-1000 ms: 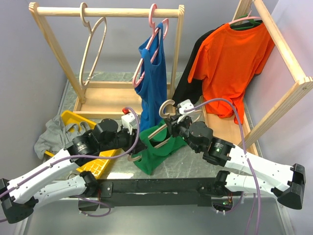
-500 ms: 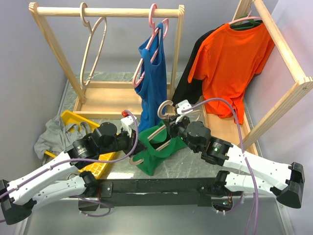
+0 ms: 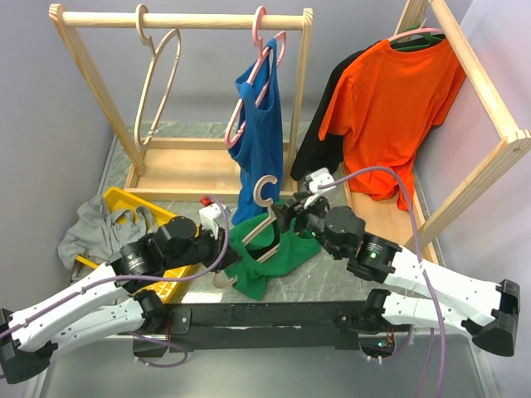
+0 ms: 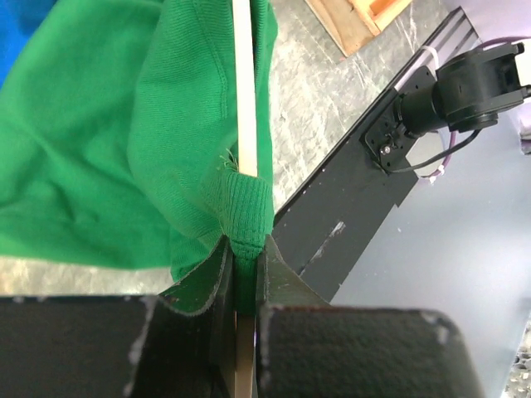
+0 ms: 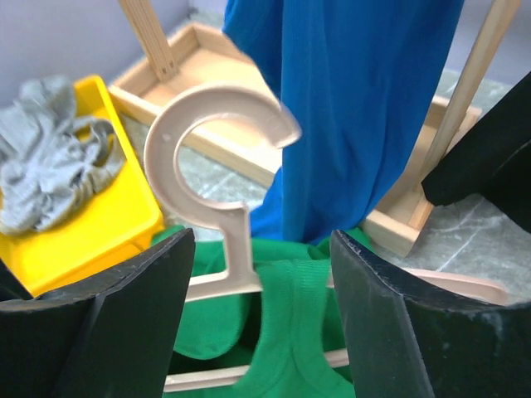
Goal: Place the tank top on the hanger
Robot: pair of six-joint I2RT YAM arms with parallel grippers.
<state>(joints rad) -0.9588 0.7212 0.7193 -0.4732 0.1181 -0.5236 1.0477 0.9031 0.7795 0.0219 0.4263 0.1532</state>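
Slippage threatens the tank top (image 3: 282,255): right gripper (image 5: 259,274) gapes, only left gripper (image 4: 241,267) pinches strap to hanger (image 5: 224,101).

1. Top external view: I can read no text, label, brand, number or sign on anything here.
2. Left wrist view: I find no legible marking on any surface.
3. Right wrist view: I find no legible marking here either.
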